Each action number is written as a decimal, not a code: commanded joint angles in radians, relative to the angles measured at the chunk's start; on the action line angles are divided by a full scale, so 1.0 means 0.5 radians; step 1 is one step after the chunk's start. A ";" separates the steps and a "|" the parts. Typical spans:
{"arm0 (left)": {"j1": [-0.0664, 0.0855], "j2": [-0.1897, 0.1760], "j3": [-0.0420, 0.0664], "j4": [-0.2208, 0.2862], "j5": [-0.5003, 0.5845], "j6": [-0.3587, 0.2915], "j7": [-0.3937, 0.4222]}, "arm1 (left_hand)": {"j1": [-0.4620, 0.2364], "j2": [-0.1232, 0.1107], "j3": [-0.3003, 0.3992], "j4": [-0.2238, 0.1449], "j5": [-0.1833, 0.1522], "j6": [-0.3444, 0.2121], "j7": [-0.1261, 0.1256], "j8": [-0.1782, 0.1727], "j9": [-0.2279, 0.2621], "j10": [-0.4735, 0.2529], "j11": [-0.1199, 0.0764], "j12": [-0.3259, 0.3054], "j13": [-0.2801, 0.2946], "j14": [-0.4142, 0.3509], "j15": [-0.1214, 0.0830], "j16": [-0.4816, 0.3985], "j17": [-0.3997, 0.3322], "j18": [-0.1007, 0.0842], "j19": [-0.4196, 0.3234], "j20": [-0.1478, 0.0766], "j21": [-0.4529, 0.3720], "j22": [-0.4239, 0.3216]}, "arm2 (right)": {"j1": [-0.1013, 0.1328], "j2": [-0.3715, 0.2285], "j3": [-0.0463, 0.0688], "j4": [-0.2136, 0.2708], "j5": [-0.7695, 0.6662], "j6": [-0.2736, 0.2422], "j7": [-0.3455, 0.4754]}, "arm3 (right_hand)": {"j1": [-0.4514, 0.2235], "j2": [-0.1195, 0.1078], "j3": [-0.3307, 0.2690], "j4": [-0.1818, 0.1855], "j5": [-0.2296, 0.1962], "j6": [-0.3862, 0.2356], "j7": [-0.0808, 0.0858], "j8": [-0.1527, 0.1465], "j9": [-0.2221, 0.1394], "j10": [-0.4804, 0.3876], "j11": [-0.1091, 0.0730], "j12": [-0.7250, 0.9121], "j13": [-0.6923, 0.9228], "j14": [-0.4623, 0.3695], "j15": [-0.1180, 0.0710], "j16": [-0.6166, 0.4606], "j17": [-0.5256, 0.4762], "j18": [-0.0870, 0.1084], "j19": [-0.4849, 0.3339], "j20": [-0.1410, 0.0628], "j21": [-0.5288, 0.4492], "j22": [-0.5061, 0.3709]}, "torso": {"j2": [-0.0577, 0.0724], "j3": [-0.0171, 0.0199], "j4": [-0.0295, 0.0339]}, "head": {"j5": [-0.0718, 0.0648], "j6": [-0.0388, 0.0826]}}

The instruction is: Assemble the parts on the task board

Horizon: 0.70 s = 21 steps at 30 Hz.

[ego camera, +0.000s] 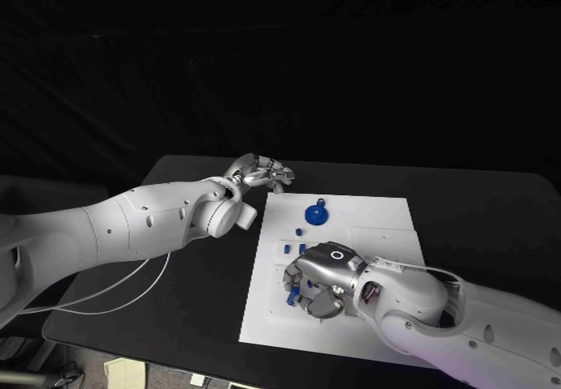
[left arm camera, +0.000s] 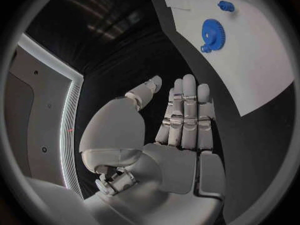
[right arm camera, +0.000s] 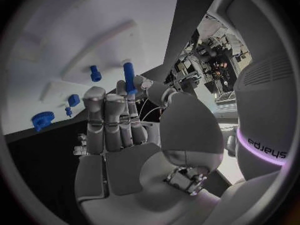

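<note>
Black table [ego camera: 491, 203] under everything, dark room behind it, and the white task board [ego camera: 374, 235] sits in the middle of that table.

Left hand [ego camera: 259, 173] is off the board, hovering over the bare table just past the board's far left corner. From the left wrist view [left arm camera: 181, 130] the fingers are stretched out straight and lying side by side, thumb off to one side, nothing in them.

Right hand [ego camera: 322, 284] is over the near left part of the board, palm down, fingers curled toward the surface. In the right wrist view [right arm camera: 119, 130] the fingers [right arm camera: 106, 120] run close together, and a blue peg [right arm camera: 129, 77] stands up right at the fingertips. The hand is pinching that peg; it isn't just standing in the board behind them.

Parts-wise: a blue gear [ego camera: 317, 214] lies on the far half of the board, toward its left side, well apart from the right hand. A few small blue pieces [ego camera: 293, 250] sit near the left edge, between the gear and the right hand. Another blue bit [ego camera: 291, 298] peeks out right beside the right hand's fingers, near the board's left edge.
</note>
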 commanded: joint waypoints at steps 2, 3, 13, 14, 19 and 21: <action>0.001 0.005 0.002 0.001 0.011 0.026 0.012 | -0.005 0.021 -0.001 -0.010 0.007 -0.015 -0.003 0.007 -0.002 0.006 0.003 -0.011 -0.003 0.013 0.001 -0.012 0.003 0.012 0.012 -0.002 -0.008 0.003 | -0.010 0.001 -0.001 -0.002 -0.023 0.042 0.027 | -0.003 0.028 0.002 -0.014 -0.001 0.008 -0.001 0.007 0.017 0.056 -0.005 0.009 0.003 -0.007 -0.025 0.002 -0.003 0.203 0.004 -0.013 0.008 0.036 | 0.000 0.0006 0.000 | 0.003 -0.005; 0.001 0.005 0.002 0.000 0.011 0.026 0.012 | -0.005 0.021 -0.001 -0.010 0.007 -0.015 -0.003 0.007 -0.002 0.006 0.003 -0.011 -0.003 0.013 0.001 -0.012 0.004 0.012 0.012 -0.002 -0.008 0.003 | -0.011 0.000 -0.001 -0.002 -0.023 0.044 0.026 | -0.004 0.028 0.002 -0.015 -0.001 0.008 -0.001 0.007 0.017 0.056 -0.005 0.009 0.003 -0.007 -0.025 0.002 -0.003 0.203 0.004 -0.013 0.008 0.036 | 0.000 0.0006 0.000 | 0.003 -0.005; 0.001 0.006 0.002 -0.003 0.011 0.028 0.010 | -0.005 0.022 -0.001 -0.010 0.007 -0.015 -0.003 0.007 -0.002 0.006 0.003 -0.012 -0.003 0.013 0.001 -0.014 0.005 0.012 0.013 -0.002 -0.009 0.003 | -0.011 -0.015 -0.001 -0.008 -0.055 0.043 0.011 | -0.007 0.031 0.001 -0.021 -0.001 0.008 -0.001 0.007 0.018 0.056 -0.005 0.009 0.005 -0.007 -0.025 0.002 -0.003 0.203 0.004 -0.013 0.008 0.036 | 0.000 -0.0009 0.001 | 0.003 -0.011; 0.001 0.006 0.002 -0.003 0.011 0.027 0.010 | -0.005 0.022 -0.001 -0.010 0.007 -0.015 -0.003 0.007 -0.002 0.006 0.003 -0.012 -0.003 0.013 0.001 -0.014 0.006 0.012 0.013 -0.002 -0.009 0.003 | -0.011 -0.018 -0.001 -0.007 -0.065 0.038 0.007 | -0.007 0.031 0.001 -0.021 -0.001 0.008 -0.001 0.007 0.018 0.056 -0.005 0.009 0.005 -0.007 -0.025 0.002 -0.003 0.203 0.004 -0.013 0.008 0.036 | 0.000 -0.0009 0.001 | 0.003 -0.011; 0.001 0.005 0.002 -0.004 0.011 0.028 0.010 | -0.005 0.022 -0.001 -0.010 0.007 -0.016 -0.003 0.007 -0.002 0.006 0.003 -0.012 -0.003 0.014 0.001 -0.015 0.007 0.012 0.013 -0.002 -0.009 0.003 | -0.011 -0.023 -0.001 -0.006 -0.100 0.038 0.000 | -0.007 0.032 0.001 -0.024 -0.001 0.008 -0.002 0.008 0.019 0.056 -0.005 0.009 0.006 -0.007 -0.025 0.002 -0.003 0.203 0.004 -0.013 0.008 0.036 | 0.000 -0.0016 0.002 | 0.001 -0.012; 0.001 0.005 0.002 -0.004 0.011 0.027 0.010 | -0.005 0.022 -0.001 -0.010 0.008 -0.016 -0.003 0.007 -0.002 0.006 0.003 -0.012 -0.003 0.014 0.001 -0.015 0.007 0.012 0.013 -0.002 -0.010 0.004 | -0.011 -0.022 -0.001 -0.006 -0.091 0.058 0.015 | -0.007 0.032 0.001 -0.025 -0.001 0.009 -0.002 0.008 0.019 0.057 -0.005 0.009 0.006 -0.007 -0.025 0.002 -0.003 0.203 0.004 -0.013 0.008 0.036 | 0.000 -0.0016 0.002 | 0.001 -0.012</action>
